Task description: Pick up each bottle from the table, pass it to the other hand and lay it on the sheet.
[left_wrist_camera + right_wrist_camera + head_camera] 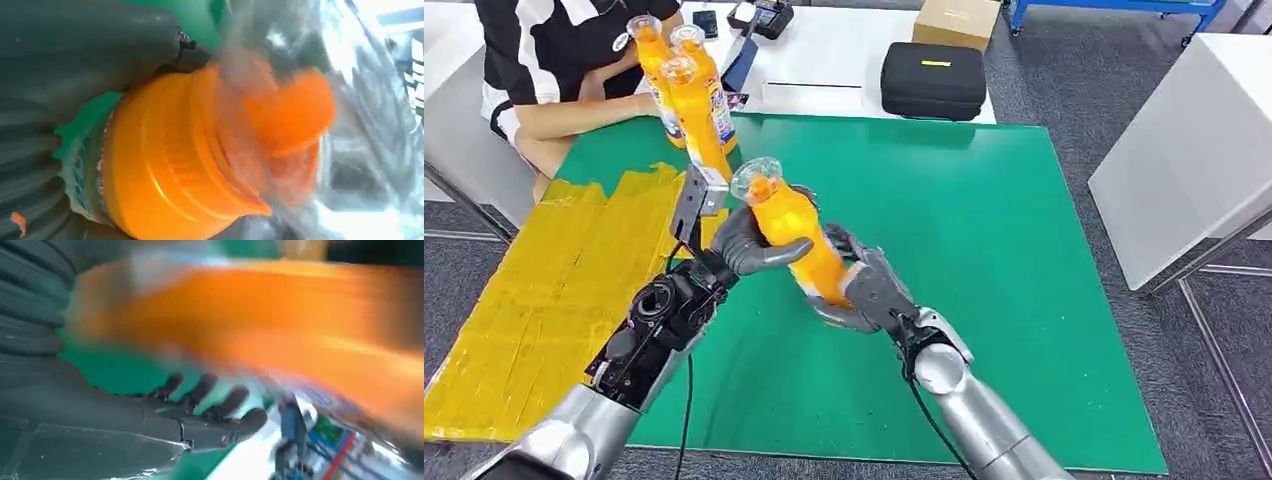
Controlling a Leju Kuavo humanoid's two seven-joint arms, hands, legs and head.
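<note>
Head view is showing us the orange bottle [796, 245] held in the air over the green surface [984, 250], its long axis slanting from the clear cap near the left robot hand [749, 245] down to the base at the right robot hand [869, 295] — the left hand is gripping it and the right is letting go. We are judging the yellow sheet [534, 300] to lie on the left side, nearer the left robot hand — so the right should release.
</note>
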